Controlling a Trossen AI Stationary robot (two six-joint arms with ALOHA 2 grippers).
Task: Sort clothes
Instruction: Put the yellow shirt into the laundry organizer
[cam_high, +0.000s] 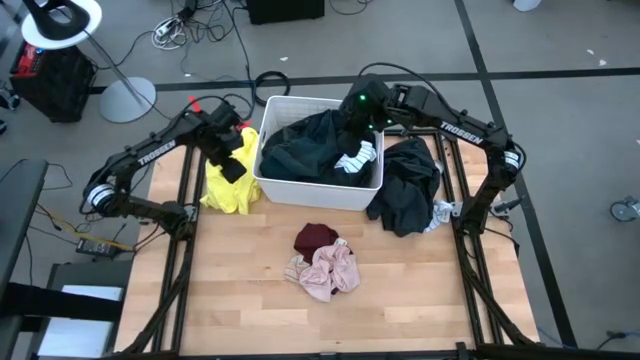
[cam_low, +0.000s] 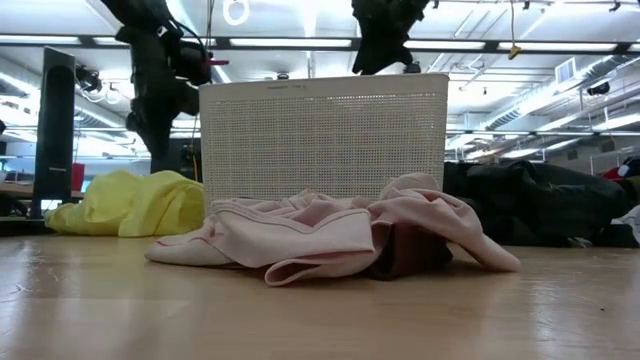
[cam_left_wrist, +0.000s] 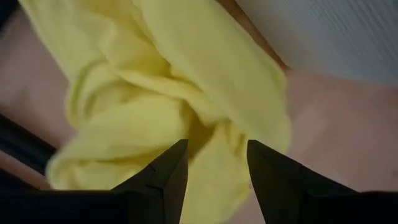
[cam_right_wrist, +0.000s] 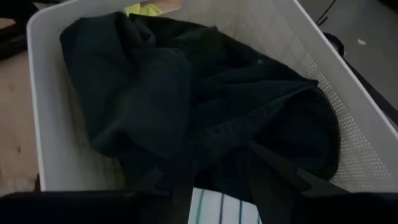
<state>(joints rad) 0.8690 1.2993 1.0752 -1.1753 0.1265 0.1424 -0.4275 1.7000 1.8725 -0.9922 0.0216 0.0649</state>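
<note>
Beside the white perforated plastic bin (cam_high: 268, 178), on its left-arm side: a crumpled yellow fabric garment (cam_high: 232, 183) on the light wooden table (cam_high: 240, 300), touching the bin's wall. Above that yellow cloth, the left gripper (cam_left_wrist: 216, 163), fingers partly apart with nothing between them, tips just over the folds.

Inside the bin: a heap of black and dark green clothes (cam_right_wrist: 186, 93) filling most of it, plus a white-striped piece (cam_high: 357, 157) near the wall on the right-arm side. Over the bin's far corner, the right gripper (cam_right_wrist: 217, 171), fingers partly apart above the dark heap and the striped cloth; cannot tell whether any fabric is pinched between them.

Outside the bin on the right-arm side: a dark pile of garments (cam_high: 410, 185) on the table against the bin's wall, a bit of pale patterned cloth (cam_high: 443, 212) at its outer edge.

In front of the bin, apart from it: a salmon pink soft garment (cam_low: 310, 235) lying crumpled, a maroon piece (cam_high: 315, 238) touching it on the side nearer the bin.
</note>
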